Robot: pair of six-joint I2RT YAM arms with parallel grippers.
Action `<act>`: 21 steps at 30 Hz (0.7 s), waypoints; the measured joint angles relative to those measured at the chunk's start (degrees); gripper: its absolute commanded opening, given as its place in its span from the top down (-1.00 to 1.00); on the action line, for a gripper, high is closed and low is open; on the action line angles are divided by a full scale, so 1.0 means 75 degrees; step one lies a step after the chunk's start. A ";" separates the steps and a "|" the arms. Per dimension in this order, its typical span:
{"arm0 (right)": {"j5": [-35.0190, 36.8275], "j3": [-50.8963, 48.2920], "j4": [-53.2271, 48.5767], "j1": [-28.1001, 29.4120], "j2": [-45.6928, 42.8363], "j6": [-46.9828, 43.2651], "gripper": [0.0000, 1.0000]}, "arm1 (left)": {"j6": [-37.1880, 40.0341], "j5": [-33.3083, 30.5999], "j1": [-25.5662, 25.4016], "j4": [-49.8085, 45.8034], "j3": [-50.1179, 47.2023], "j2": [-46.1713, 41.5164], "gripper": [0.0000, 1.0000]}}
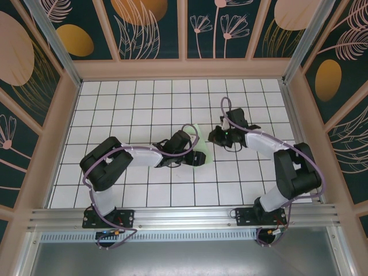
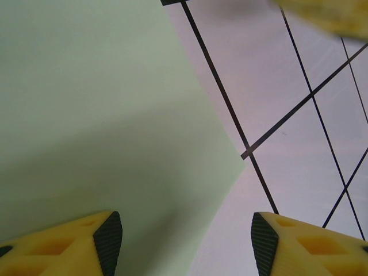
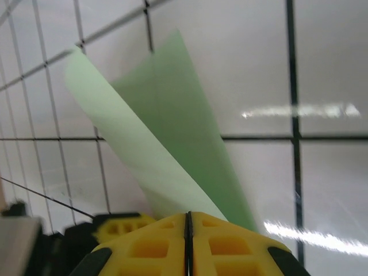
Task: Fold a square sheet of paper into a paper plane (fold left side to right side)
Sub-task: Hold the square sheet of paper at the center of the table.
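Observation:
The square sheet of paper (image 1: 202,156) is pale mint green and lies mid-table between both grippers. In the left wrist view the sheet (image 2: 115,115) covers the left half, with one corner pointing right onto the white tiles. My left gripper (image 2: 187,241) hangs open just over it, one pad above the paper and the other above bare tile. In the right wrist view the paper (image 3: 172,115) runs away from the tips as a light flap over a darker layer. My right gripper (image 3: 188,215) is shut at the paper's near edge. Whether it pinches the paper is hidden.
The floor is white tile with black grid lines (image 1: 144,103), walled by a beige frame (image 1: 184,69). The two grippers (image 1: 195,150) (image 1: 215,137) sit close together at the centre. A blurred yellow finger (image 2: 328,14) of the other gripper shows at the left wrist view's top right.

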 measured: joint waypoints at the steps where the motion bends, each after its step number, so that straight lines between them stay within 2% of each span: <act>1: -0.0020 -0.0160 -0.0070 -0.0003 -0.0087 0.0006 0.84 | 0.0000 -0.0020 -0.0003 -0.0003 0.0000 0.0000 -0.29; 6: -0.0265 -0.0565 -0.0149 -0.0006 -0.0393 0.0096 0.98 | -0.0003 -0.0076 -0.0020 -0.0052 0.0029 0.0000 -0.29; 12: -0.0612 -0.1052 0.0006 0.0105 -0.0423 0.0335 1.00 | -0.0006 -0.0125 -0.0035 -0.0111 0.0070 0.0009 -0.29; 21: -0.0755 -0.1067 0.0358 0.0364 0.0038 0.0469 0.99 | -0.0009 -0.0172 -0.0050 -0.0195 0.0122 0.0023 -0.29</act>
